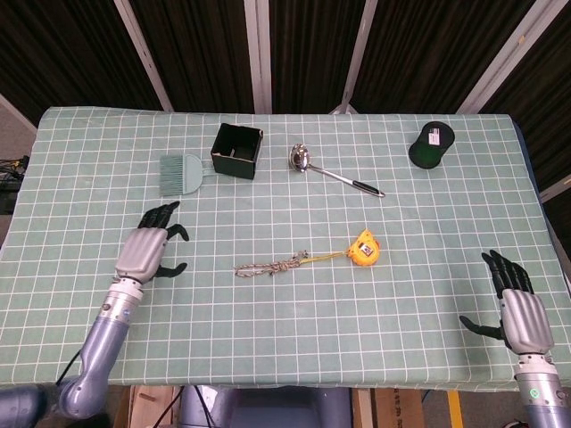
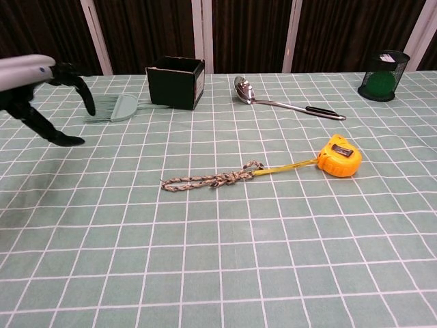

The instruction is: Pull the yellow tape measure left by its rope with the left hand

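The yellow tape measure lies right of the table's middle, a short length of yellow tape drawn out to its left. A braided rope is tied to that tape and trails left along the cloth. My left hand hovers above the table to the left of the rope's free end, fingers spread and empty, apart from the rope. My right hand is open at the table's front right corner, shown only in the head view.
A black open box and a teal brush stand at the back left. A metal ladle lies behind the tape measure. A black mesh cup is at the back right.
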